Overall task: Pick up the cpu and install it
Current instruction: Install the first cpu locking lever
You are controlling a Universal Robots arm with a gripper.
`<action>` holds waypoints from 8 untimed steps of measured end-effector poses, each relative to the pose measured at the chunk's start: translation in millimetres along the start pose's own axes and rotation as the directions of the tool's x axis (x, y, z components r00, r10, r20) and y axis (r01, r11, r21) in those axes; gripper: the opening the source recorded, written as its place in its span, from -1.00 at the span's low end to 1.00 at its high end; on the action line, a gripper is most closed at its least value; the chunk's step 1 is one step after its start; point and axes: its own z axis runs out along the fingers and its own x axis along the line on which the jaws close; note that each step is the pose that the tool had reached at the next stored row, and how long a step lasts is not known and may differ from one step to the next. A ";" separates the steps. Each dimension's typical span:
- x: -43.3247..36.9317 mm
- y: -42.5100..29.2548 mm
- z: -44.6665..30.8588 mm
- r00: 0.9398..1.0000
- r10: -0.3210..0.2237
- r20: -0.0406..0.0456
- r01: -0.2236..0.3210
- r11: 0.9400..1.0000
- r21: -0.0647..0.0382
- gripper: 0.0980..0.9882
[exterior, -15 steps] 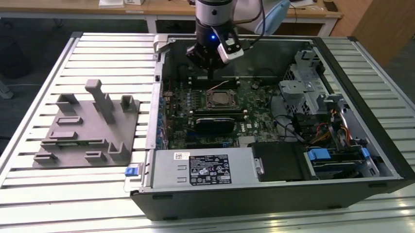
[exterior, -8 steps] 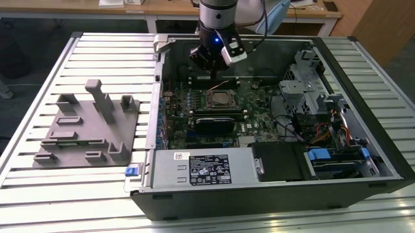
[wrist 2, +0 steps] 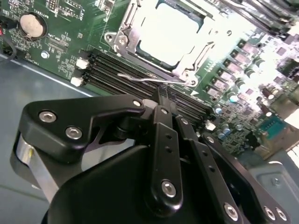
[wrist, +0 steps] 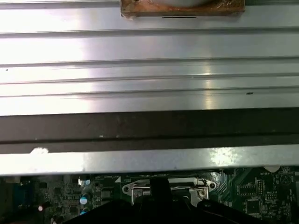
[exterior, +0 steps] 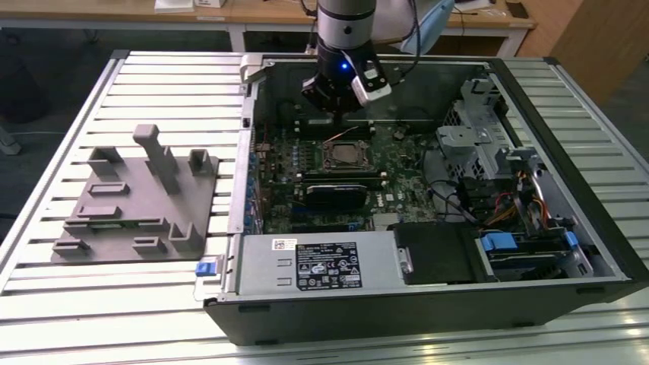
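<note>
- Overhead in the exterior view, the tool [exterior: 340, 114] is hovering just behind the socket [exterior: 346, 154] inside the open computer case [exterior: 568, 251].
- Meanwhile, in the second wrist view, the tool's fingers [wrist 2: 164, 100] are pressing together, pinching nothing; the cpu [wrist 2: 170, 30] is sitting inside the socket, apparently already installed.
- Lastly, in the first wrist view, the socket's metal frame [wrist: 163, 189] is peeking beneath the case wall [wrist: 149, 126].

Slatted aluminium table [exterior: 152, 84], carrying an open computer case [exterior: 426, 304] lying directly beneath the fingers and a grey tray [exterior: 137, 201] with upright fixtures well off to one side of them, apart from the case.
</note>
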 end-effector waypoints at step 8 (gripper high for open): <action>-7.4 4.6 9.7 1.000 0.000 0.000 0.000 1.000 0.000 -0.98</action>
